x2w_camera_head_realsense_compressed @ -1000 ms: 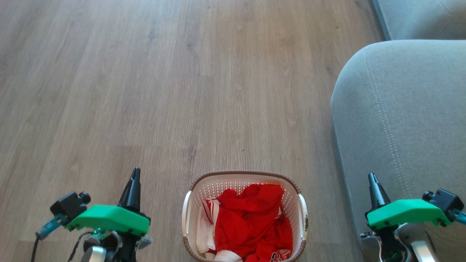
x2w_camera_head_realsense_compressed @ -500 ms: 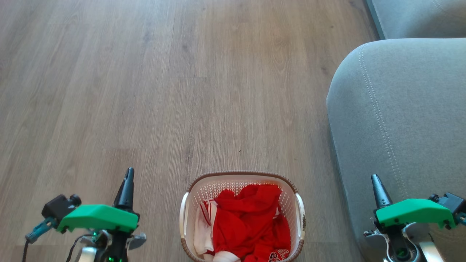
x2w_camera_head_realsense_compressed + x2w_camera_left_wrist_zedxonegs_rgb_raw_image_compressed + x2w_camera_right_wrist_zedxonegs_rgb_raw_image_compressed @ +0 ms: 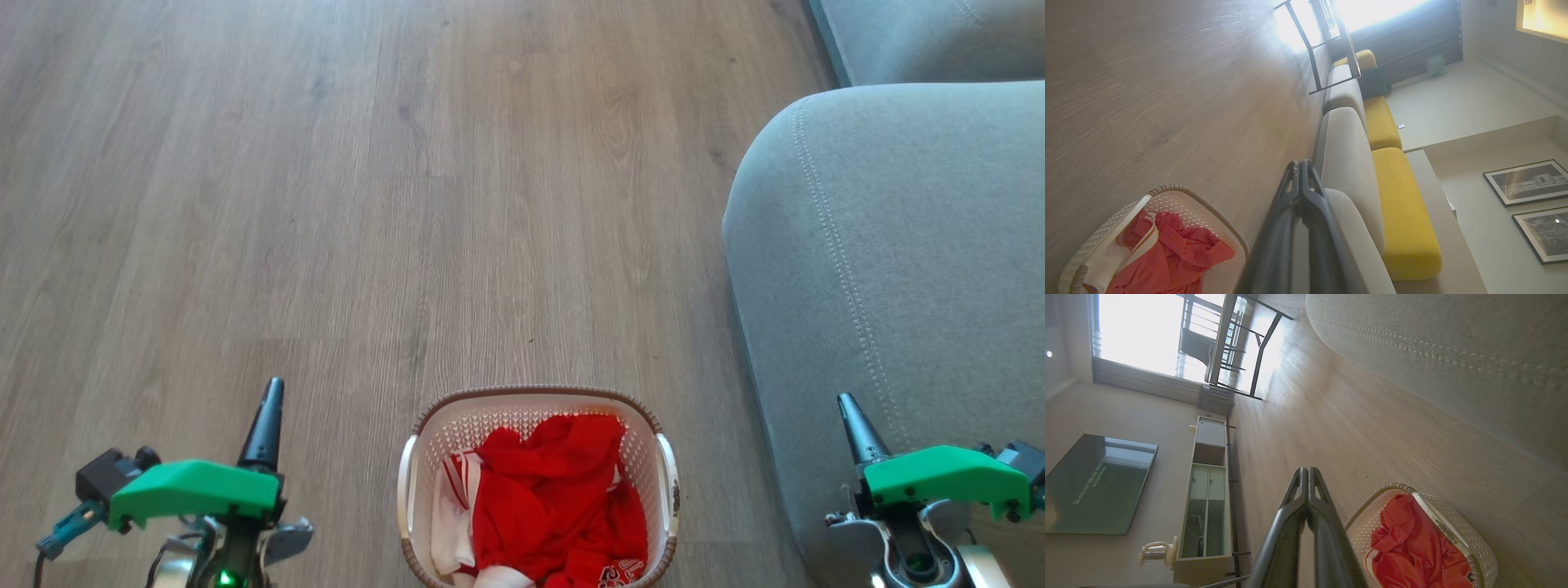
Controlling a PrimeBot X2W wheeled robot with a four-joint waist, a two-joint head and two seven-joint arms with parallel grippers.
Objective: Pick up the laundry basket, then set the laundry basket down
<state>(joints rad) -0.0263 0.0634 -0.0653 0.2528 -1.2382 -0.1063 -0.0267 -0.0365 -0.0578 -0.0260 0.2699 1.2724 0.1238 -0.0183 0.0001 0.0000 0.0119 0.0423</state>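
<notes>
The laundry basket (image 3: 665,490) stands on the wood floor at the bottom centre of the head view, cream-white and perforated, with a brown woven-look rim, white side handles, and red and white clothes inside. It also appears at the lower left of the left wrist view, laundry basket (image 3: 1224,267), and at the lower right of the right wrist view, laundry basket (image 3: 1457,533). My left gripper (image 3: 270,394) is shut and empty, well to the basket's left. My right gripper (image 3: 846,406) is shut and empty, off to the basket's right, in front of the sofa.
A grey sofa (image 3: 890,261) fills the right side, close beside the basket. In the left wrist view the sofa (image 3: 1347,134) carries yellow cushions (image 3: 1404,212). A black metal-framed table (image 3: 1241,347) stands near a bright window. A shelf unit (image 3: 1206,490) and a TV (image 3: 1098,484) line a wall.
The head camera has shifted, so the scene slides left. Both grippers sit further out to the sides in the picture than a second ago. They stay shut.
</notes>
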